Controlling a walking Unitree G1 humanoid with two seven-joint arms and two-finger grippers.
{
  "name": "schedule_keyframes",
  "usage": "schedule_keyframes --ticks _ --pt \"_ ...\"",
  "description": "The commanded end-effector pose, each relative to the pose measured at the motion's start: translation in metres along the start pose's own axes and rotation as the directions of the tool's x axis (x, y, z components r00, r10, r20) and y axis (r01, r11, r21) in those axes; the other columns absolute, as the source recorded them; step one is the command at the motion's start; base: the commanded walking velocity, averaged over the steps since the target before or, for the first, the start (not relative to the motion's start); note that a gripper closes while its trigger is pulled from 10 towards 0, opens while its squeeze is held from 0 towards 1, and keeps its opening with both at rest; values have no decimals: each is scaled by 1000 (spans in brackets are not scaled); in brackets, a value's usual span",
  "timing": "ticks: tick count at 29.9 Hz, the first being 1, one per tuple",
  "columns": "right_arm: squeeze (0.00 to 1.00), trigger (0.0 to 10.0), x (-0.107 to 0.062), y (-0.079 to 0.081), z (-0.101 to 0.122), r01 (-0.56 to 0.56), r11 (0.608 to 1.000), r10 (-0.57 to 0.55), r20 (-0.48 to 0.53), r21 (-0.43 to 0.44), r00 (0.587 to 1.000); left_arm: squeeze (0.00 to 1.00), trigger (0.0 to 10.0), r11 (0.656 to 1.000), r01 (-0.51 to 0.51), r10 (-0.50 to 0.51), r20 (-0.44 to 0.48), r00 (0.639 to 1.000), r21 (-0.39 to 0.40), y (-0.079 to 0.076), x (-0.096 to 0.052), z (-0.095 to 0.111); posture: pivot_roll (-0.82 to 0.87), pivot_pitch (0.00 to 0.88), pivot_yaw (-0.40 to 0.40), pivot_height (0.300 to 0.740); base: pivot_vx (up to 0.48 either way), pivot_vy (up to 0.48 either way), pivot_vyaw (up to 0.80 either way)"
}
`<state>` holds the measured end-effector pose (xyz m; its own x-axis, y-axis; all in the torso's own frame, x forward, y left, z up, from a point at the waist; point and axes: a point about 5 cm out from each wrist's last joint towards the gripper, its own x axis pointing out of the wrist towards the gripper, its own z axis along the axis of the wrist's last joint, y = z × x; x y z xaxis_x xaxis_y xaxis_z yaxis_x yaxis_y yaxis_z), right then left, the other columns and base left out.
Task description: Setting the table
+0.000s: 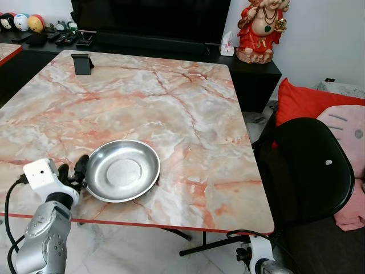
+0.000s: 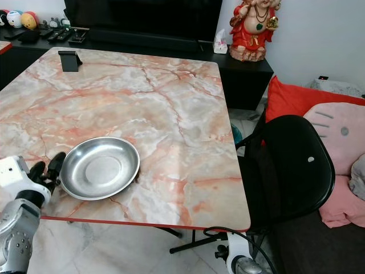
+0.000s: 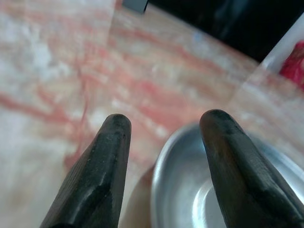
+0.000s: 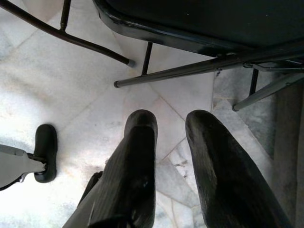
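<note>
A round steel plate (image 1: 121, 170) lies on the marble table (image 1: 171, 103) near the middle of its front edge. My left gripper (image 1: 74, 168) is open at the plate's left rim. In the left wrist view one of the fingers (image 3: 107, 156) is over the bare marble and the other hangs over the plate (image 3: 190, 194), so the rim sits between them without a grip. My right gripper (image 4: 171, 121) hangs low beside the table, open and holding nothing, pointing at the tiled floor.
A black chair (image 1: 311, 171) stands close to the table's right edge, with a red cushion (image 1: 308, 103) and a pink pillow (image 1: 351, 128) behind it. A black stand (image 1: 82, 63) sits at the table's far left. A red statue (image 1: 259, 28) stands on the dark cabinet beyond.
</note>
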<state>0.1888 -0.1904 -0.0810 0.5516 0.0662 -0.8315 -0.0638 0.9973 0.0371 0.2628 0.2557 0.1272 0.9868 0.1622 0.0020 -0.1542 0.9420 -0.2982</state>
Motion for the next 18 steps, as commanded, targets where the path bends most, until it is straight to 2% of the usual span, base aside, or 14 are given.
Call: schedule_keyframes --ticks 1,3,4,5,6,7,9,10,11,12,13,18 --pt "0 10000 -1 -6 1 13 1000 -13 1 -1 1000 0 10000 1000 8 -9 94 996 5 -5 1 14 111 0 -112 740 0 0 0" --pt "0 10000 -1 -6 0 14 1000 -14 1 1 1000 0 10000 999 -10 4 159 987 35 -5 1 23 108 0 -113 740 0 0 0" --pt "0 10000 -1 -6 1 18 1000 -18 8 8 1000 0 10000 988 17 -45 185 982 153 -14 2 29 110 0 -114 740 0 0 0" --pt "0 10000 -1 -7 1 20 1000 -20 13 15 1000 0 10000 978 36 -76 190 979 206 -20 3 31 110 0 -114 740 0 0 0" --pt "0 10000 -1 -7 1 26 999 -26 20 20 999 0 10000 951 107 -163 175 971 288 -34 4 29 110 0 -114 740 0 0 0" --pt "0 10000 -1 -7 1 27 999 -27 21 20 999 0 10000 945 124 -181 170 969 301 -37 4 28 110 0 -114 740 0 0 0" --pt "0 10000 -1 -7 2 35 999 -35 26 27 999 0 10000 895 215 -277 109 955 390 -53 6 19 104 0 -112 740 0 0 0" --pt "0 10000 -1 -7 2 41 999 -43 31 35 999 0 10000 838 290 -354 57 934 462 -66 6 9 92 0 -105 740 0 0 0" --pt "0 10000 -1 -7 2 41 999 -43 31 35 999 0 10000 838 290 -354 57 934 462 -66 6 9 92 0 -105 740 0 0 0" --pt "0 10000 -1 -7 2 48 998 -50 38 46 998 0 10000 824 318 -386 55 921 468 -75 7 3 79 0 -98 740 0 0 0" --pt "0 10000 -1 -7 2 51 997 -54 42 53 998 0 10000 852 317 -380 75 922 417 -79 8 1 66 0 -93 740 0 0 0" --pt "0 10000 -2 -7 1 61 996 -64 47 68 997 0 10000 842 337 -396 59 916 422 -90 8 -11 67 0 -95 740 0 0 0"
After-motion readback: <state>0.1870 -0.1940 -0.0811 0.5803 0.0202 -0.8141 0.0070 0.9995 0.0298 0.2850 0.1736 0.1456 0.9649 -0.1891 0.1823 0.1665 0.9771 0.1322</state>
